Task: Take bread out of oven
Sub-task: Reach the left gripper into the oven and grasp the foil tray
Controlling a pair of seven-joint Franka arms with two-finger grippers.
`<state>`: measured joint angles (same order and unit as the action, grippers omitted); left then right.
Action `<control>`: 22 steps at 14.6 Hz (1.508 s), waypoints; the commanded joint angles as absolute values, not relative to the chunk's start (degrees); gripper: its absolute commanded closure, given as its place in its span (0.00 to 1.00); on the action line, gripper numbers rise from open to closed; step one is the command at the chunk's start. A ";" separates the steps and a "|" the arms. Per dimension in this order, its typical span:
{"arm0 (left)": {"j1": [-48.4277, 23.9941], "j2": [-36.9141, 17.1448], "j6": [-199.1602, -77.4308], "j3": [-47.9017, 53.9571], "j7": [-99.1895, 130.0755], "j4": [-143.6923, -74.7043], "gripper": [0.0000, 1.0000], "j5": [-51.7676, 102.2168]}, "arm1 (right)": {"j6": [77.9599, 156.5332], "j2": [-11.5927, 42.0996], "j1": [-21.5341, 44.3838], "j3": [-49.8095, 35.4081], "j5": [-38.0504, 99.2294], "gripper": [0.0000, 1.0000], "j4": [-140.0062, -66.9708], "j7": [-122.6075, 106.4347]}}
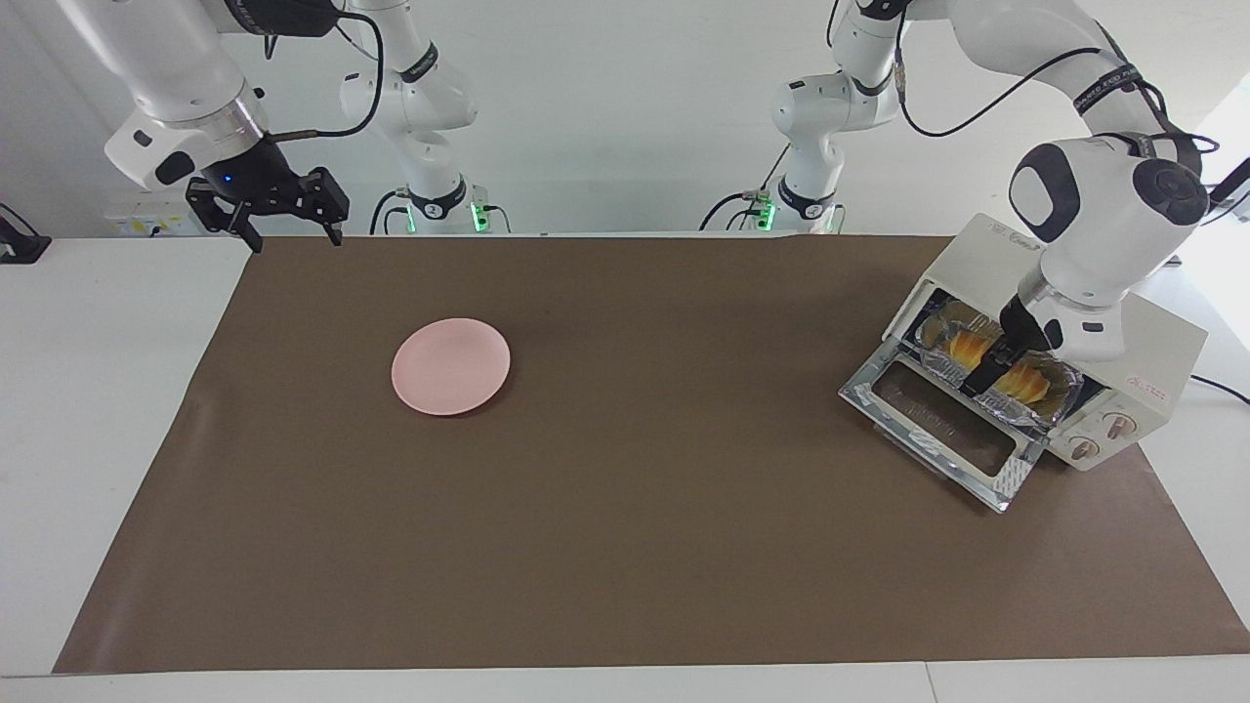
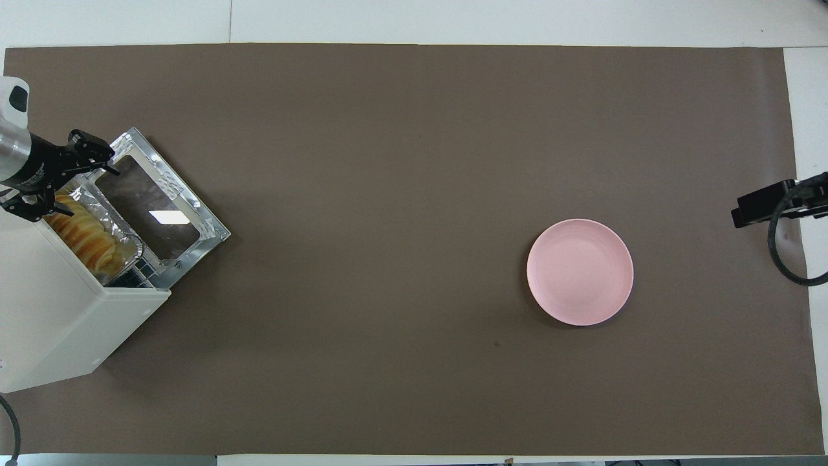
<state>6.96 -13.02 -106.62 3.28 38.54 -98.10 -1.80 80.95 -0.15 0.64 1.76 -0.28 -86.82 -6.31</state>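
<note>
The cream-white oven [image 1: 1152, 351] stands at the left arm's end of the table, its glass door [image 1: 937, 420] folded down flat. Inside, the golden bread [image 1: 1027, 383] lies in a crinkled foil tray [image 1: 1064, 408]. My left gripper [image 1: 986, 376] reaches down into the oven mouth over one end of the bread, fingers open, one over the loaf's end, the other over the open door. I cannot tell whether they touch it. In the overhead view the left gripper [image 2: 94, 192] covers one end of the bread [image 2: 87, 236] inside the oven [image 2: 58, 323]. My right gripper [image 1: 296, 241] waits open and empty over the table's edge at the right arm's end.
A round pink plate [image 1: 451, 366] lies on the brown mat toward the right arm's end; it also shows in the overhead view [image 2: 580, 272]. The open door [image 2: 155, 207] juts out onto the mat in front of the oven. A cable trails off the oven's side.
</note>
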 commanded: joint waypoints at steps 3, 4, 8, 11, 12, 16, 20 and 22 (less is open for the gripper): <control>4.66 -17.31 -107.05 3.43 43.15 -96.42 0.00 -7.38 | 81.12 -1.49 0.62 2.11 0.18 0.00 -88.24 -7.91; 3.88 -19.05 -106.62 3.43 43.15 -95.72 0.00 -9.47 | 81.30 -1.41 0.70 2.11 0.18 0.00 -88.24 -7.91; 3.78 -19.60 -105.39 3.43 43.15 -95.80 0.00 -10.55 | 81.65 -1.41 0.79 2.11 0.18 0.00 -88.15 -7.82; 3.95 -19.51 -104.94 3.52 43.15 -95.97 0.24 -10.55 | 81.39 -1.49 0.70 2.11 0.18 0.00 -88.24 -7.91; 4.13 -19.51 -104.85 3.52 43.15 -96.15 0.32 -10.55 | 81.39 -1.41 0.70 2.11 0.18 0.00 -88.24 -7.91; 4.22 -19.25 -104.94 3.52 42.63 -96.86 1.00 -10.63 | 81.30 -1.41 0.35 2.11 0.18 0.00 -88.24 -7.91; 3.69 -19.16 -105.03 3.52 42.28 -96.77 1.00 -10.63 | 81.30 -1.41 0.35 2.11 0.18 0.00 -88.24 -7.91; 3.34 -19.07 -104.59 3.60 42.10 -95.63 1.00 -10.81 | 81.21 -1.41 0.35 2.11 0.18 0.00 -88.24 -8.08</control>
